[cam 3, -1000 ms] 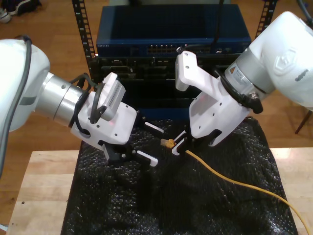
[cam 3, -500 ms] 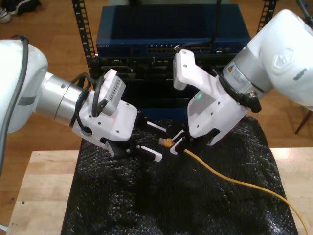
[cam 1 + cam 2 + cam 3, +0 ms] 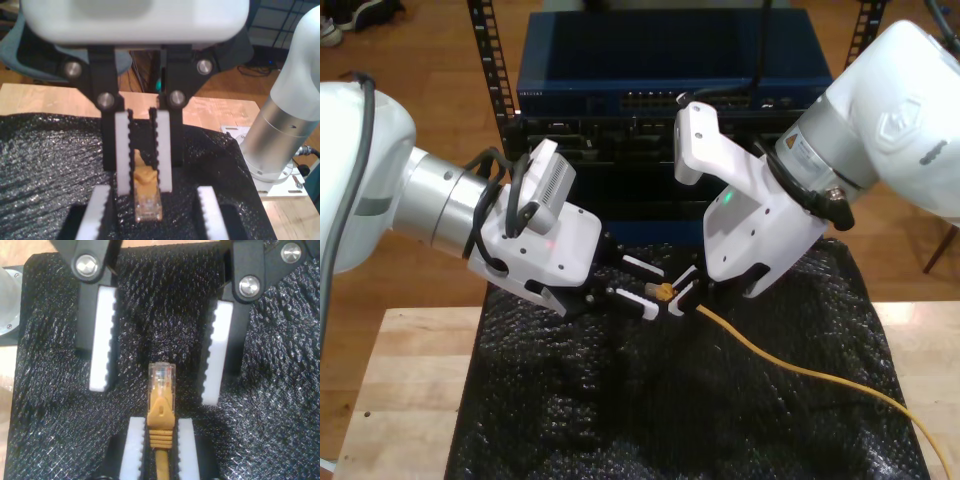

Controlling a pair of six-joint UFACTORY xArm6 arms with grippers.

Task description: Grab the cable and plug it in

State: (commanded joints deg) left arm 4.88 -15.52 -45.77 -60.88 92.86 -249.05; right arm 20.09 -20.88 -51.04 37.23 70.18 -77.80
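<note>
The yellow-orange cable (image 3: 800, 372) runs from the exterior view's lower right up to its clear plug (image 3: 663, 292). My first gripper (image 3: 678, 298), on the arm at the exterior view's right, is shut on the plug's yellow boot (image 3: 145, 175), and the clear tip (image 3: 148, 210) sticks out past its fingertips. My second gripper (image 3: 645, 288), on the arm at the exterior view's left, faces it and stands open. In the second wrist view the plug tip (image 3: 161, 375) lies between the second gripper's spread fingers (image 3: 102, 340) without touching either pad.
Both grippers hang well above a black bubble-textured mat (image 3: 620, 410) on a wooden table (image 3: 410, 400). Behind them stands a rack with a blue network switch (image 3: 675, 65) and its row of ports (image 3: 650, 100). An arm base (image 3: 280, 140) sits beside the mat.
My second gripper has moved toward the exterior view's right, bringing its open fingers around the plug tip. My first gripper and the cable have barely shifted.
</note>
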